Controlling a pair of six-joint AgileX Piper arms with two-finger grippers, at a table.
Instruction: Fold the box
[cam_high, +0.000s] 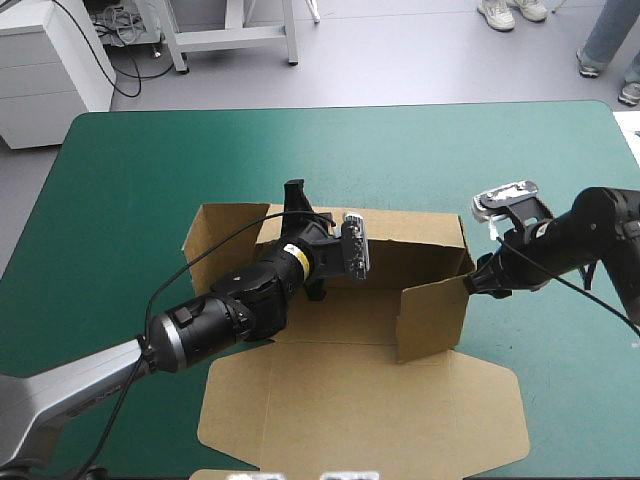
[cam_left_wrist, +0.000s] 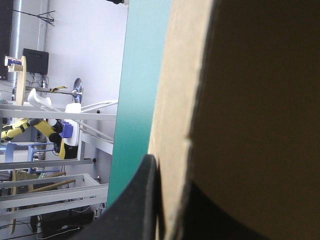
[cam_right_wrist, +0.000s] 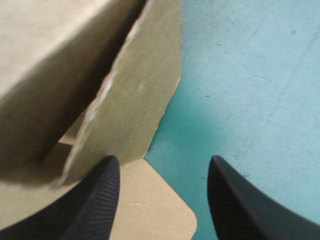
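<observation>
We're seeing the left arm (cam_high: 215, 320) in glossy black cylinders, with a yellow band (cam_high: 297, 259) near the wrist, a silver ring (cam_high: 160, 345) farther back, then a grey link (cam_high: 70, 390). The right arm (cam_high: 590, 225) is black and rounded, and its black fingers (cam_right_wrist: 95, 200) show fine ribbing.

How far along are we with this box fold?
Done: the box has its far wall and right wall raised. In hand: left gripper pinches the far wall; right gripper, open, sits at the right wall's corner. Left, likely: tucking the walls; the lid lies flat.
</observation>
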